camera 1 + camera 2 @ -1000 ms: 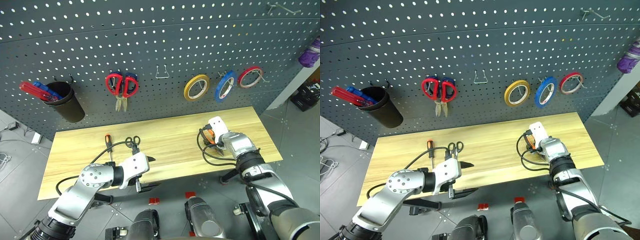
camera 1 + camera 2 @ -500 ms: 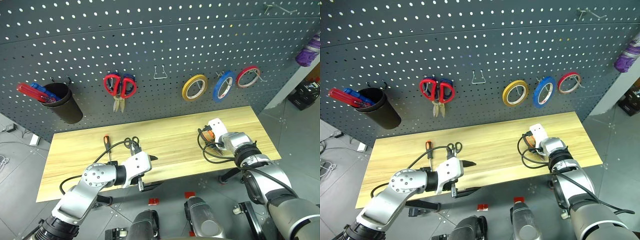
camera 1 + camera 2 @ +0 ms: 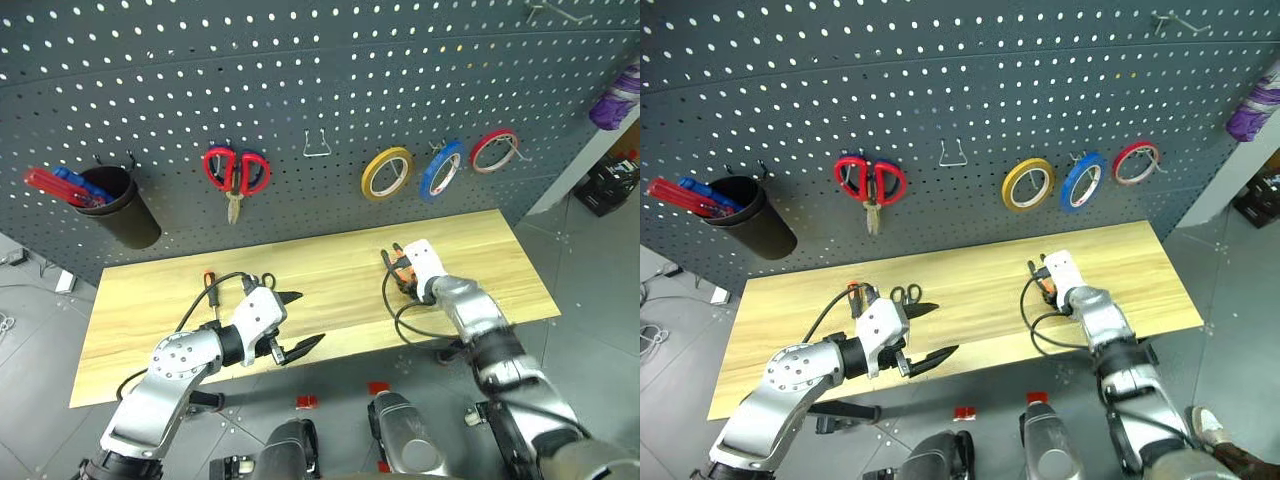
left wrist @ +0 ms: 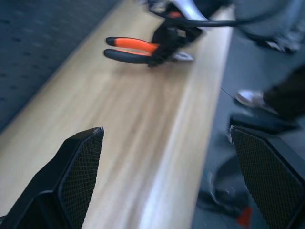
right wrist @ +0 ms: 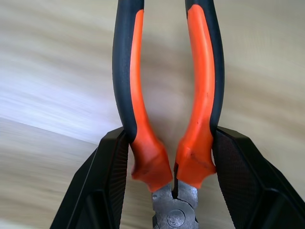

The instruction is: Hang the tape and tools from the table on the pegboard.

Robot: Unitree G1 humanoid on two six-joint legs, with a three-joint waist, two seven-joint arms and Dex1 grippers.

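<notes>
The right gripper (image 5: 172, 167) had its two black fingers (image 5: 110, 181) pressed against the outer sides of the orange-handled pliers (image 5: 167, 105), clamping them just above the grey pivot, with both handles running straight out ahead of the fingertips over the light wood. In the head views those pliers (image 3: 398, 268) sat at the tip of the right gripper (image 3: 408, 272), over the right half of the table (image 3: 330, 265), and whether they cleared the wood I could not tell.

The left gripper (image 3: 297, 322) stood with its jaws spread wide and nothing between them, over the table's near edge. Just beyond it, on the side toward the pegboard (image 3: 300, 90), lay the small black-handled scissors (image 3: 266, 281) and the slim screwdriver (image 3: 211, 287), side by side on the wood.

Up on the pegboard, above and beyond the right gripper, the blue tape (image 3: 441, 169) hung on a hook between the yellow tape ring (image 3: 388, 173) and a red-and-white ring (image 3: 497, 151). The larger red-handled scissors (image 3: 235, 172) hung above the left gripper.
</notes>
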